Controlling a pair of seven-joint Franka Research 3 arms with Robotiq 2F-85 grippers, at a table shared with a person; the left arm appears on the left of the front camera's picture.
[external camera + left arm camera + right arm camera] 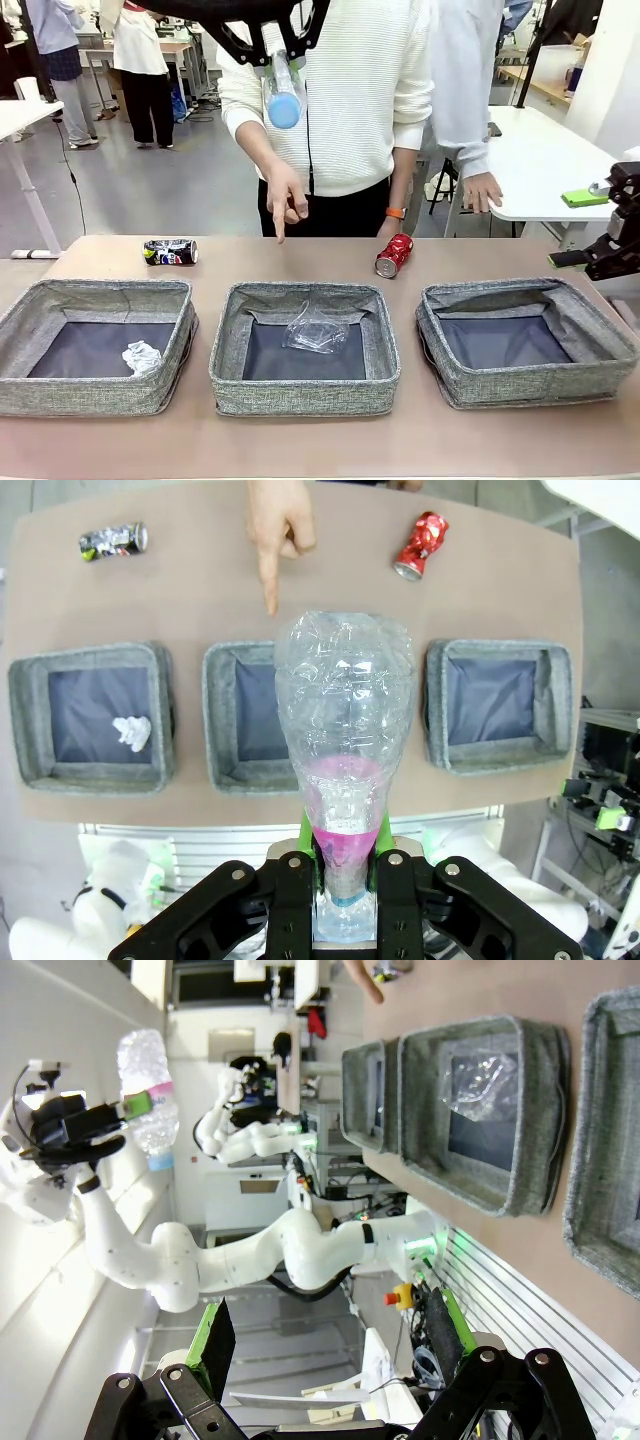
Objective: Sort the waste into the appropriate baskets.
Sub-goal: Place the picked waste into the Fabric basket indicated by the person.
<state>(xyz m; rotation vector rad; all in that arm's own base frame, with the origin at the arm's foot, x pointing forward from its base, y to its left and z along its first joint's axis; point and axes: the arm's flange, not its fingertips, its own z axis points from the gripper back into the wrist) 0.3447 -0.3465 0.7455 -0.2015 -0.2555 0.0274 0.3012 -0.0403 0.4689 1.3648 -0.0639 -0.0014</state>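
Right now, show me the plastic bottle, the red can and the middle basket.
plastic bottle (345, 700): left wrist view, on its clear crumpled body.
red can (394, 255): front view, on its crushed side.
middle basket (300, 392): front view, on its near outer wall.

bottle (284, 95): clear, blue cap; gripped aloft, 12 o'clock of middle bin (305, 393) | cup (315, 330): crumpled; in middle bin | wad (142, 357): white; in left bin (90, 395) | blue can (170, 252): crushed; 1 o'clock of left bin | red can (394, 255): crushed; 11 o'clock of right bin (530, 385)
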